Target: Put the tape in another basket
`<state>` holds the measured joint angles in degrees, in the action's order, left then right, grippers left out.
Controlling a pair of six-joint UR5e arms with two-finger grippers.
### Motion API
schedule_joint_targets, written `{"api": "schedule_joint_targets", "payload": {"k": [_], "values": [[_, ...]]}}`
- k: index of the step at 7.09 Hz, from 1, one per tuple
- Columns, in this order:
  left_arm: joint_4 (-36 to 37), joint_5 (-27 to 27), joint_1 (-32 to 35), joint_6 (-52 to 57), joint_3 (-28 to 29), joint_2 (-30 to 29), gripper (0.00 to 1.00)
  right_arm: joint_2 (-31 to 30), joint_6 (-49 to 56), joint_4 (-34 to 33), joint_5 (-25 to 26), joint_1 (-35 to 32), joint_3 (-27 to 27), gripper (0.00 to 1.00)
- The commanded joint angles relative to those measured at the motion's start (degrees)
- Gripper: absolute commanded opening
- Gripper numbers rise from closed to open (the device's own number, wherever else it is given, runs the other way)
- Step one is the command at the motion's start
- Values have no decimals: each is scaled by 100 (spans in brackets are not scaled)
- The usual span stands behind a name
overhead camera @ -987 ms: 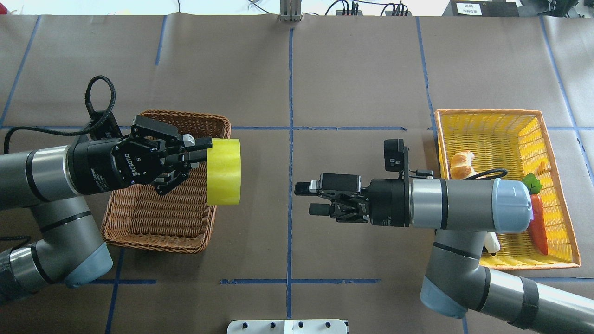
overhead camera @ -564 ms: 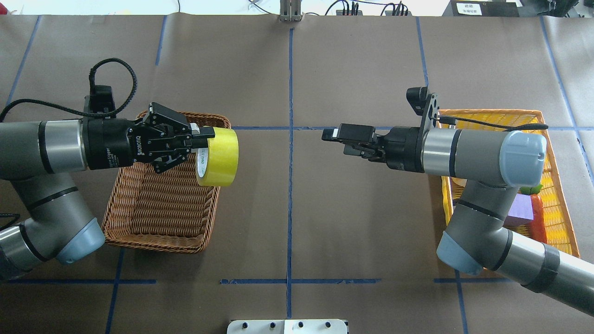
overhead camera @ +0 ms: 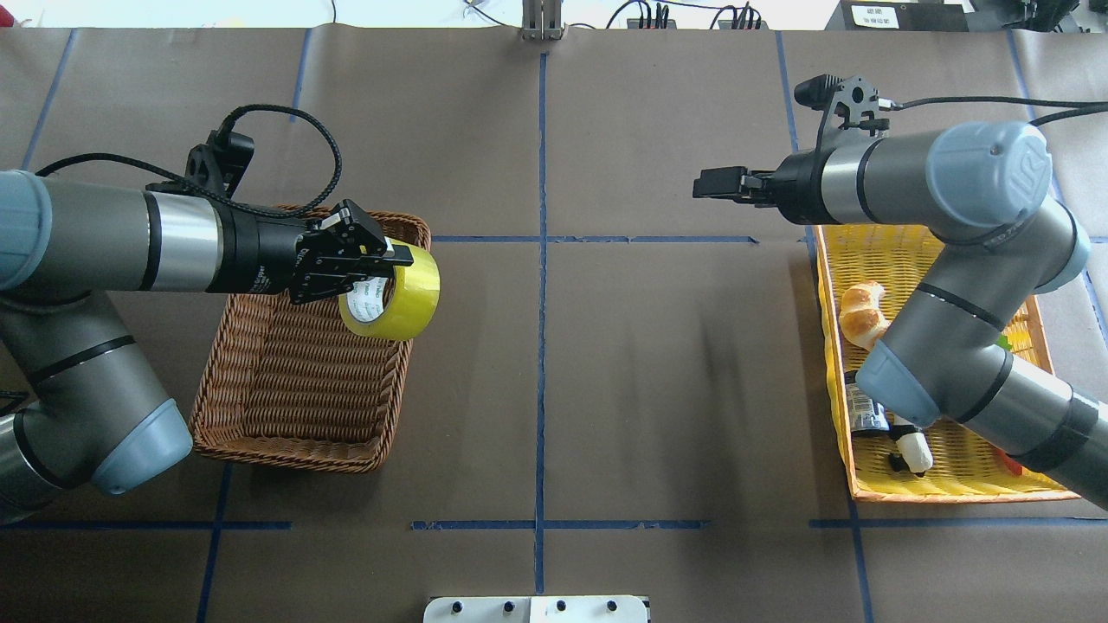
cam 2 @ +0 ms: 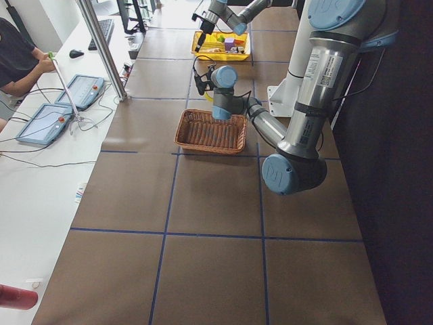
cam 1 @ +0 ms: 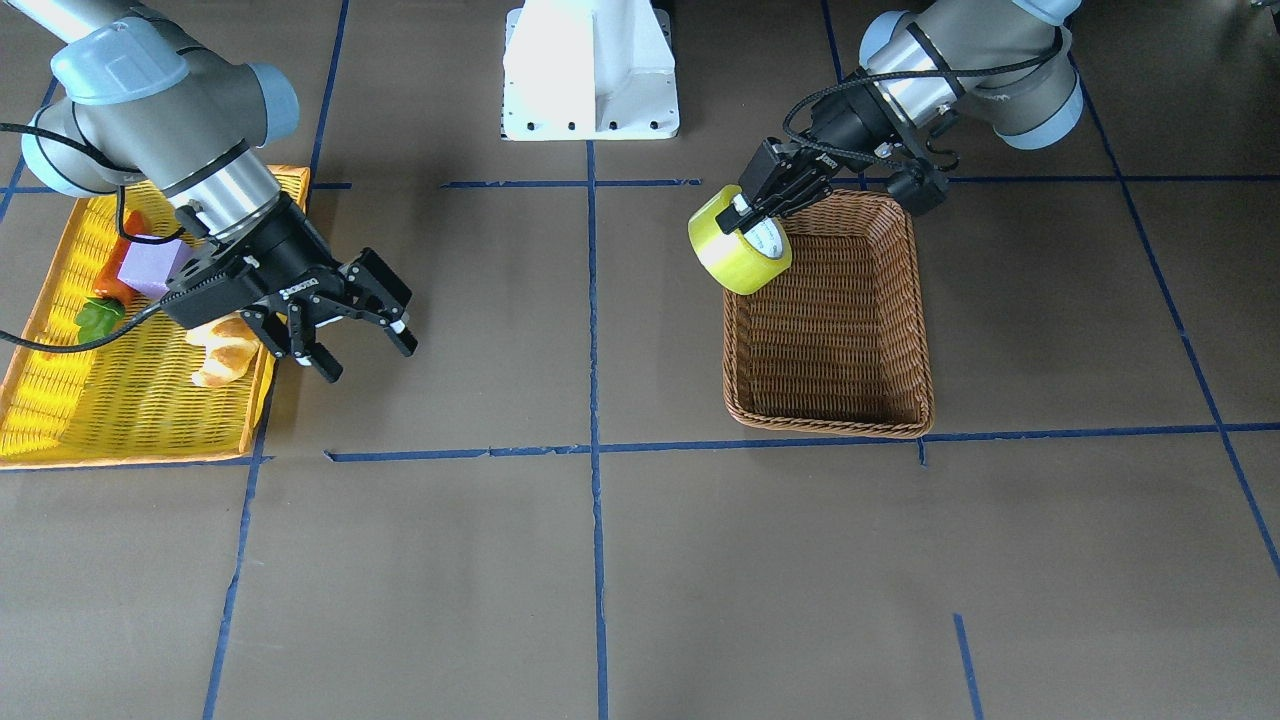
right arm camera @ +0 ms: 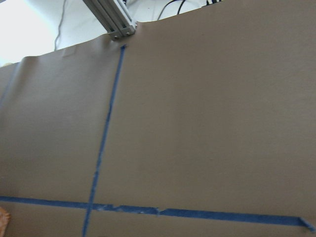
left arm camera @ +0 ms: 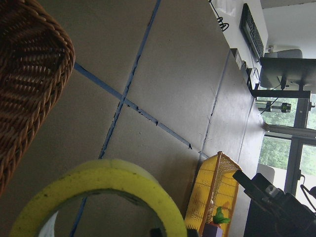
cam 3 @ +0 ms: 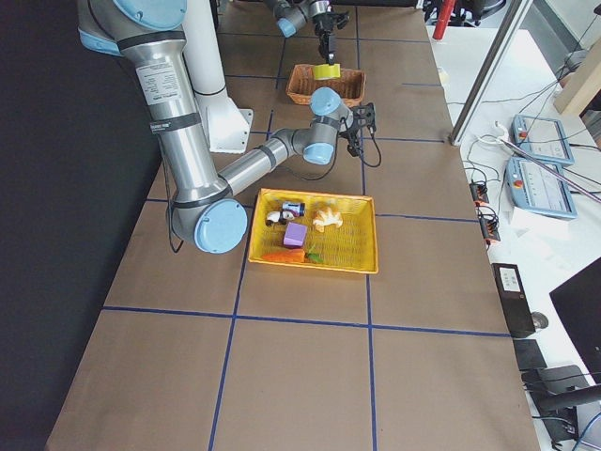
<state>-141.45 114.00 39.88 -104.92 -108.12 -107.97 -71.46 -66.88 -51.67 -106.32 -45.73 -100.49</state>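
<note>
Tape point(overhead camera: 400, 296) sits clamped in left tool point(overhead camera: 382, 265) above basket point(overhead camera: 294, 394) rim.

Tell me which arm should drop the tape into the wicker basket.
Left. The left gripper is clamped on the tape right at the wicker basket corner. The right gripper is open, empty, and across the table by the yellow basket.

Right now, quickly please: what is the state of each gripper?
Left gripper: closed, holding the yellow-green packing tape roll.
Right gripper: open, holding nothing.
</note>
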Motion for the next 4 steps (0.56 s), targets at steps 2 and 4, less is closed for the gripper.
{"api": "schedule_joint_targets", "payload": {"k": [2, 4], "values": [[2021, -45, 11, 1521, -227, -155, 0, -69, 2039, -2077, -1167, -1267, -49, 100], [2586, -219, 3, 2385, -157, -41, 0, -87, 3762, -3465, -1435, -1919, -215, 100]]}}
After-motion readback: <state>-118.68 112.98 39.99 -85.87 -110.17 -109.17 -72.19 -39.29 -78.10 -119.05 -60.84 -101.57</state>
